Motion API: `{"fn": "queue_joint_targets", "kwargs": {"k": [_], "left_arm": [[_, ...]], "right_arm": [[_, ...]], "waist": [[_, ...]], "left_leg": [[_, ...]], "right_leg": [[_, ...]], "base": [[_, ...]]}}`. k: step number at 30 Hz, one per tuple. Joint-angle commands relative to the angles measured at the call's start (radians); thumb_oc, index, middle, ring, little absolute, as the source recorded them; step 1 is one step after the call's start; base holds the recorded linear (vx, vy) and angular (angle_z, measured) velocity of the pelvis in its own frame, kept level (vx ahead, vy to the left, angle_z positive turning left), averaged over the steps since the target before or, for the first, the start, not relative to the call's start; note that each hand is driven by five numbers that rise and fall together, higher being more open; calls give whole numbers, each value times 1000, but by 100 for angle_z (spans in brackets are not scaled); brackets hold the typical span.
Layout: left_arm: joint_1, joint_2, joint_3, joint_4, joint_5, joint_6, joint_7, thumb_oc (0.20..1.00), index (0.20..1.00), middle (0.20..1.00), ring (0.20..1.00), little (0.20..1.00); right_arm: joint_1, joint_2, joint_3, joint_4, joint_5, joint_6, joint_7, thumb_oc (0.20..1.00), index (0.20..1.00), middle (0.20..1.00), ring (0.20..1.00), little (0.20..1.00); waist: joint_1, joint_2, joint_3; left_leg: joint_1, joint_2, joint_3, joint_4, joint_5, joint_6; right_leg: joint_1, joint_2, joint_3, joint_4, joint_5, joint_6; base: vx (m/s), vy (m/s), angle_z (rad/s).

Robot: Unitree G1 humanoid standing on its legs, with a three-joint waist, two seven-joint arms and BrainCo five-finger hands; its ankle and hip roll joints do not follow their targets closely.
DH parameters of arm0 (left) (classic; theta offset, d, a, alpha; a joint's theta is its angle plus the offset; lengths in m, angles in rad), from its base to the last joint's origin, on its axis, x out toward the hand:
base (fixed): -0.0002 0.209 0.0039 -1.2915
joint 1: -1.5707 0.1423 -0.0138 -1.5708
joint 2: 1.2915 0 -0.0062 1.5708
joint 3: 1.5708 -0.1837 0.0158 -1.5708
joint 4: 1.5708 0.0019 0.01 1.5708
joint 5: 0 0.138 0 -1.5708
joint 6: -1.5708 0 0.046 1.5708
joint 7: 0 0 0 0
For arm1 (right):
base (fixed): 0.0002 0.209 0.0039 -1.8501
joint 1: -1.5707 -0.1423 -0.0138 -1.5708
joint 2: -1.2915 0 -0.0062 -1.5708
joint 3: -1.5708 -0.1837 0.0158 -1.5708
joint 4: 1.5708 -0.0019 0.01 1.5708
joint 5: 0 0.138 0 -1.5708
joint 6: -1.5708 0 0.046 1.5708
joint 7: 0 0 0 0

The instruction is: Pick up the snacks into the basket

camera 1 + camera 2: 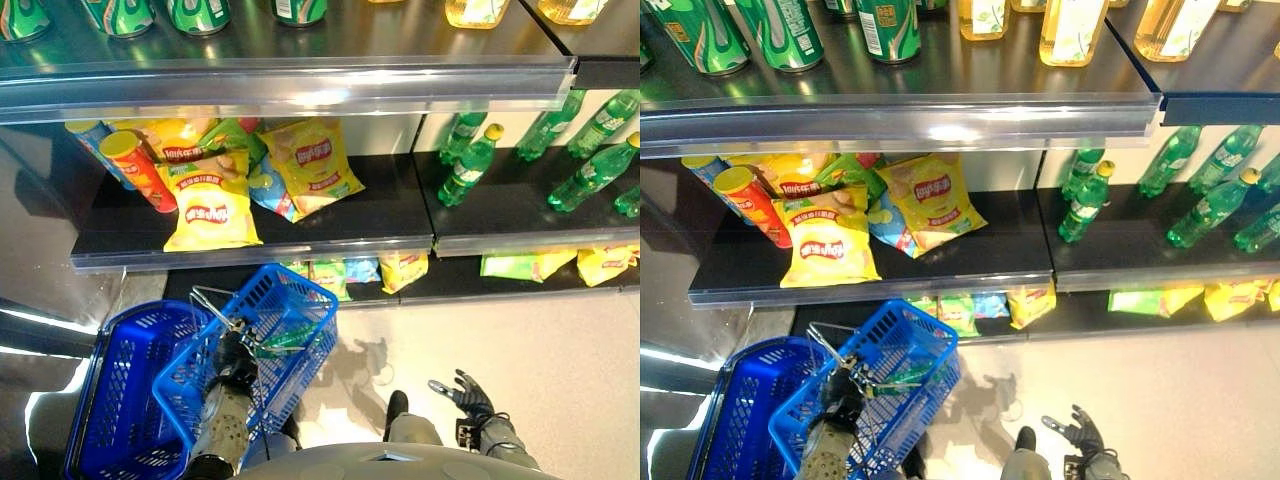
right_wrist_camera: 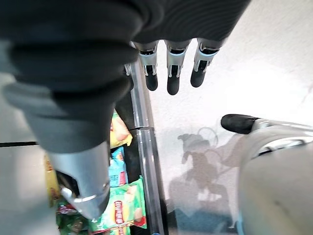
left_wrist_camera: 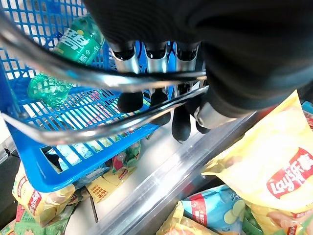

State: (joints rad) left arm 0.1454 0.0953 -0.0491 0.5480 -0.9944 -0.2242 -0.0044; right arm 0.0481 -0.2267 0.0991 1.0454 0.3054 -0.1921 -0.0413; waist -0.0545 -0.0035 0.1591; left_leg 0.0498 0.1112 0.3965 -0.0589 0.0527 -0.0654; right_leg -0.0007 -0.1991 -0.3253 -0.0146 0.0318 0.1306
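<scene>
Low at the robot's left side, the left hand point(image 3: 161, 105) is seen curled around the wire handles point(image 3: 98, 83) of a blue basket point(image 1: 262, 345), its dark fingertips hooked under both metal bars. The basket is held tilted in front of the shelving, its open top turned upwards. Inside it, a green bottle point(image 3: 73, 41) lies against the mesh wall, partly hidden by the handles and cut off by the hand's dark cover. A second, darker blue basket point(image 1: 120, 400) sits just beside and behind the held one; its contents cannot be made out.

Further out, the right hand point(image 1: 462, 392) is shown low at the right over the pale floor, its fingers straight and relaxed, holding nothing.

Beyond the basket, the snacks are still on the shelves. On the dark middle shelf point(image 1: 380, 215) a yellow chip bag point(image 1: 211, 210) lies at the front edge, with another yellow bag point(image 1: 312, 160) leaning behind it and a blue bag point(image 1: 268, 190) mostly covered between them. A red tube can point(image 1: 138, 170) is tilted at the left end. More bags point(image 1: 340, 272) on the bottom shelf are largely hidden under the shelf above. Green bottles point(image 1: 470, 160) stand scattered on the neighbouring shelf to the right. On the top shelf, green cans point(image 1: 785, 30) and yellow drink bottles point(image 1: 1075, 25) are cut off by the picture's upper edge.
</scene>
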Motion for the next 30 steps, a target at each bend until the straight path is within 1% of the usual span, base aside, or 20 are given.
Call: {"fn": "queue_joint_targets", "kwargs": {"k": [1,2,4,6,8,9,10,12,16,17,19,20,22,23,24,25,26,27,30], "left_arm": [[-33,49,89,-78,33,-87,-39,200,200,200,200,200],[-34,46,84,-74,30,-86,-40,200,200,200,200,200],[-36,46,76,-75,30,-84,-41,200,200,200,200,200],[-34,45,59,-99,26,-82,-40,200,200,200,200,200],[-34,46,57,-102,25,-82,-40,200,200,200,200,200],[-36,45,50,-109,18,-82,-41,200,200,200,200,200],[-36,45,50,-109,18,-82,-41,200,200,200,200,200],[-40,49,47,-122,17,-84,-34,200,200,200,200,200],[-46,55,46,-135,9,-89,-31,200,200,200,200,200],[-55,59,41,-151,4,-95,-29,200,200,200,200,200],[-61,64,35,-172,6,-101,-23,200,200,200,200,200],[-61,64,35,-172,6,-101,-23,200,200,200,200,200],[-73,64,26,-202,-2,-117,-12,200,200,200,200,200],[-80,65,22,-211,-4,-119,-8,200,200,200,200,200],[-84,62,21,-216,-7,-121,-4,200,200,200,200,200],[-84,62,21,-216,-7,-121,-4,200,200,200,200,200],[-98,62,13,-219,-10,-125,3,200,200,200,200,200],[-105,61,11,-217,-12,-127,10,200,200,200,200,200],[-124,61,9,-219,-17,-136,30,200,200,200,200,200]], "right_arm": [[-33,-21,27,-4,-9,-32,-9,1000,1000,1000,1000,1000],[-32,-24,27,-17,-17,-36,-18,1000,1000,1000,1000,1000],[-32,-29,28,-25,-21,-37,-22,1000,1000,1000,1000,1000],[-35,-38,29,-54,-28,-38,-29,1000,1000,1000,1000,1000],[-37,-41,32,-62,-34,-38,-29,1000,1000,1000,1000,1000],[-41,-46,34,-78,-39,-39,-31,1000,1000,1000,1000,1000],[-41,-46,34,-78,-40,-39,-31,1000,1000,1000,1000,1000],[-45,-43,33,-91,-36,-42,-35,1000,1000,1000,1000,1000],[-45,-42,45,-109,-41,-45,-31,1000,1000,1000,1000,1000],[-50,-44,51,-130,-39,-50,-34,1000,1000,1000,1000,1000],[-53,-49,59,-167,-44,-54,-39,1000,1000,1000,1000,1000],[-53,-49,59,-167,-44,-54,-39,1000,1000,1000,1000,1000],[-69,-66,76,-231,-59,-61,-49,1000,1000,1000,1000,1000],[-77,-71,79,-248,-61,-62,-51,1000,1000,1000,1000,1000],[-82,-75,82,-265,-62,-63,-52,1000,1000,1000,1000,1000],[-82,-75,82,-265,-62,-63,-52,1000,1000,1000,1000,1000],[-96,-82,87,-284,-71,-67,-60,1000,1000,1000,1000,1000],[-102,-85,89,-294,-74,-68,-66,1000,1000,1000,1000,1000],[-112,-90,98,-318,-89,-70,-81,1000,1000,1000,1000,1000]], "waist": [[18,-25,-10],[15,-25,-2],[14,-26,3],[14,-26,16],[14,-27,21],[13,-27,30],[13,-27,30],[8,-28,39],[6,-31,48],[5,-33,66],[4,-30,86],[3,-30,85],[5,-25,121],[5,-21,129],[5,-18,138],[5,-18,137],[3,-16,152],[4,-12,163],[-1,-12,176]], "left_leg": [[-13,37,-31,54,5,-30],[-28,56,-35,97,1,-38],[-38,63,-39,118,-3,-41],[-65,81,-47,181,-26,-40],[-72,89,-47,202,-32,-40],[-81,97,-44,223,-46,-37],[-82,97,-44,223,-47,-37],[-93,114,-41,251,-59,-38],[-113,129,-43,286,-72,-39],[-146,146,-50,329,-83,-40],[-187,166,-59,378,-105,-35],[-189,166,-60,380,-106,-35],[-261,189,-71,474,-144,-32],[-286,193,-73,504,-157,-29],[-306,197,-73,532,-172,-26],[-306,197,-73,532,-171,-26],[-346,202,-76,578,-193,-22],[-358,209,-88,620,-228,-32],[-396,219,-88,668,-245,-31]], "right_leg": [[-20,-34,-36,57,41,25],[-20,-28,-47,80,19,15],[-22,-27,-53,92,10,12],[-39,-31,-61,153,-21,1],[-46,-34,-64,173,-28,0],[-65,-45,-66,210,-40,2],[-66,-45,-66,211,-40,2],[-89,-61,-64,258,-46,5],[-112,-67,-58,294,-61,5],[-139,-71,-54,333,-72,3],[-182,-76,-49,388,-93,2],[-184,-76,-49,389,-94,1],[-250,-80,-34,463,-117,-4],[-282,-82,-29,490,-127,-7],[-304,-86,-23,513,-137,-10],[-304,-86,-23,513,-136,-10],[-349,-93,-17,559,-148,-13],[-364,-98,-8,601,-181,-4],[-410,-105,-1,653,-195,-9]], "base": [[9,-120,6],[0,-147,10],[-13,-87,6],[-18,-68,-1],[-19,-28,7],[-22,-22,7],[-32,-15,7],[-20,-16,9],[-28,-20,6],[-96,-29,0],[-105,-27,2],[-96,-21,3],[-145,-27,-3],[-143,-18,-11],[-70,-5,-17],[-88,-7,-20],[-25,0,-16],[-46,0,-10],[-16,-8,-7]]}}
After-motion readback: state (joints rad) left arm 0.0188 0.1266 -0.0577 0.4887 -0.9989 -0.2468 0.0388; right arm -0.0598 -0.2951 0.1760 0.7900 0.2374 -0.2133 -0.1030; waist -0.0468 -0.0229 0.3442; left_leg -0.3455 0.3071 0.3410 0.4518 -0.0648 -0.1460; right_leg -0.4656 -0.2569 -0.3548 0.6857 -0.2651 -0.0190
